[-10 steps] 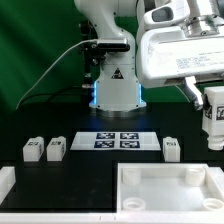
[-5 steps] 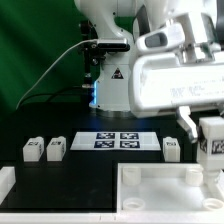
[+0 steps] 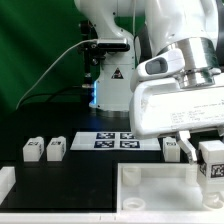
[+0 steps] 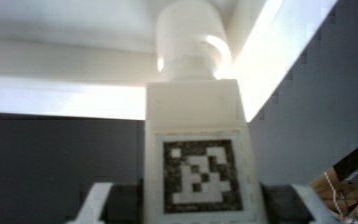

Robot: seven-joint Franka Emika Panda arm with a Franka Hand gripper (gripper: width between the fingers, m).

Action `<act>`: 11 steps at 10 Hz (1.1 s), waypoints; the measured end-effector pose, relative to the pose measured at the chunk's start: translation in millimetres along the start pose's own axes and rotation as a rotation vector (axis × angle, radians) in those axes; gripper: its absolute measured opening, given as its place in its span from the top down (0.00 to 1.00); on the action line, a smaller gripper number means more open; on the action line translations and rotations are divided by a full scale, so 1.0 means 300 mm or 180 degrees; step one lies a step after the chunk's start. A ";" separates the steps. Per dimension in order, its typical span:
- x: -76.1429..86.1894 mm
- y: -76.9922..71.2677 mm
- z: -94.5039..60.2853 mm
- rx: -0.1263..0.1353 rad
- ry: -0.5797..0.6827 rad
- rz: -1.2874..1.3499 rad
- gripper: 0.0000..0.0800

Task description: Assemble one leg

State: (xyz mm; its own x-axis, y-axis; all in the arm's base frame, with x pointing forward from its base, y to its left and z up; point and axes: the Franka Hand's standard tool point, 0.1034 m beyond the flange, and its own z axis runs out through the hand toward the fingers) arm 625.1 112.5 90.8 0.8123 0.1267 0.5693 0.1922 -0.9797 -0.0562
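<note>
Gripper [image 3: 203,152], clenched on a leg [image 3: 212,161], has dropped lower than a second ago, over the white tray [image 3: 150,171] by the bench's right edge.

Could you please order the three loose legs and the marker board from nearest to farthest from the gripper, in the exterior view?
1. Loose leg on the exterior view's right, beside the gripper.
2. Marker board, centre.
3. Inner leg on the exterior view's left.
4. Outer leg, farthest left there.
</note>
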 end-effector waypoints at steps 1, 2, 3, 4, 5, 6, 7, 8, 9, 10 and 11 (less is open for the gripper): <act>0.012 -0.001 0.007 0.0004 0.0004 0.0002 0.63; 0.017 -0.002 0.011 0.0006 0.0011 0.0003 0.63; 0.016 -0.007 0.011 0.0011 0.0012 -0.0002 0.63; 0.016 -0.017 0.012 0.0019 0.0020 -0.0015 0.63; 0.014 -0.025 0.013 0.0022 0.0044 -0.0021 0.63; 0.010 -0.037 0.011 0.0029 0.0061 -0.0027 0.63; 0.006 -0.049 0.008 0.0031 0.0034 0.0000 0.63; 0.009 -0.055 0.002 0.0037 0.0023 -0.0008 0.63; 0.011 -0.056 -0.002 0.0037 0.0027 -0.0011 0.63; 0.003 -0.050 -0.001 0.0032 0.0018 -0.0029 0.63; -0.006 -0.039 -0.001 0.0021 0.0024 -0.0039 0.63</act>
State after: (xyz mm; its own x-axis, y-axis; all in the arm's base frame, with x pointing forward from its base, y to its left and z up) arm 621.3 123.8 90.5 0.8056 0.1376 0.5762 0.2058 -0.9771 -0.0543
